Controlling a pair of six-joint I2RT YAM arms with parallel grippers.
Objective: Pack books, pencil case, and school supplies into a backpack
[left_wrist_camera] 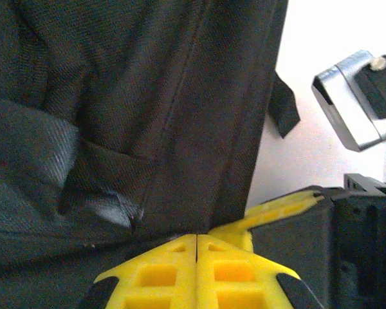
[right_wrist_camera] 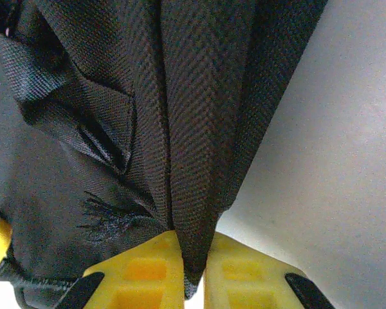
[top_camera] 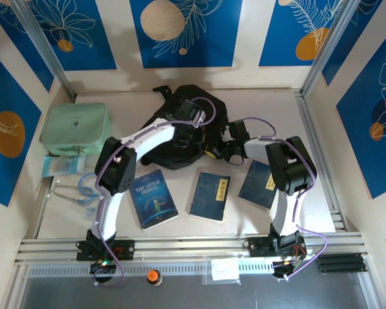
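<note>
I see a small orange-capped bottle on the grey near ledge, a clear packet to its right, and blue leaf-patterned walls around.

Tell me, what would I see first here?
The black backpack in the middle, where the right gripper pinches a fold of its fabric. Nearer the arms' bases, three blue books lie in a row. A mint-green case sits at the far left.

The soft black backpack lies slumped on the table. Nearer, three dark blue books lie flat in a row: the Little Prince book, the middle plain book and the right plain book.
</note>
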